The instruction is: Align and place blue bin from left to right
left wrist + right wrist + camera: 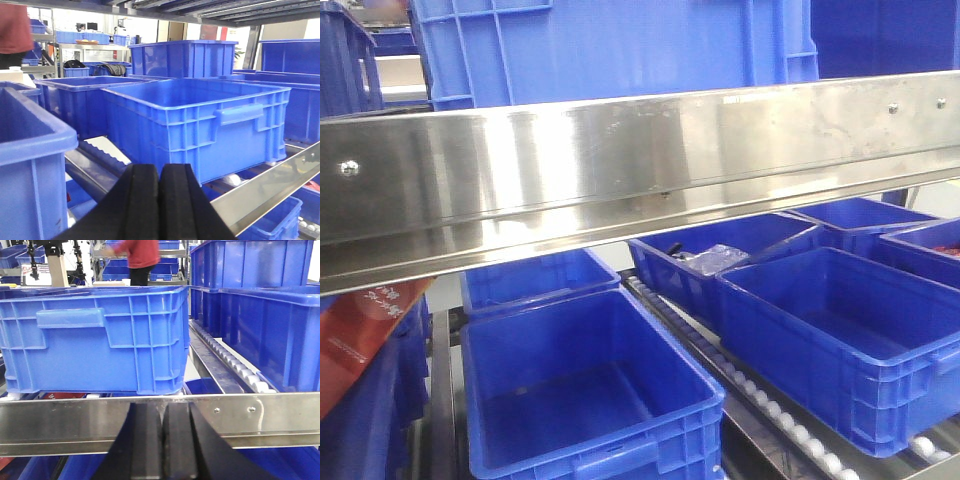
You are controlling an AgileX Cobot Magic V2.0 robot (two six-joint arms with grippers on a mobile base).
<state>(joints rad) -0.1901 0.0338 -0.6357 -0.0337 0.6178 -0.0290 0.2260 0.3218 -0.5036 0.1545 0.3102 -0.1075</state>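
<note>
The blue bin (620, 45) stands on the upper shelf just behind the steel front rail (640, 160); only its lower wall shows in the front view. In the left wrist view the blue bin (200, 125) fills the middle, empty, with a handle recess facing me. My left gripper (159, 167) is shut, empty, low in front of the bin's near corner and apart from it. In the right wrist view the blue bin (95, 340) sits left of centre behind the rail (240, 415). My right gripper (162, 405) is shut on nothing, in front of the rail below the bin's right corner.
Similar blue crates crowd the shelf: one close on the left (30, 165), one behind (75, 100), a tall one at the back (185, 57), others to the right (270, 335). A roller track (225, 360) runs between lanes. Lower-shelf crates (580, 400) sit below. A person in red (140, 252) stands behind.
</note>
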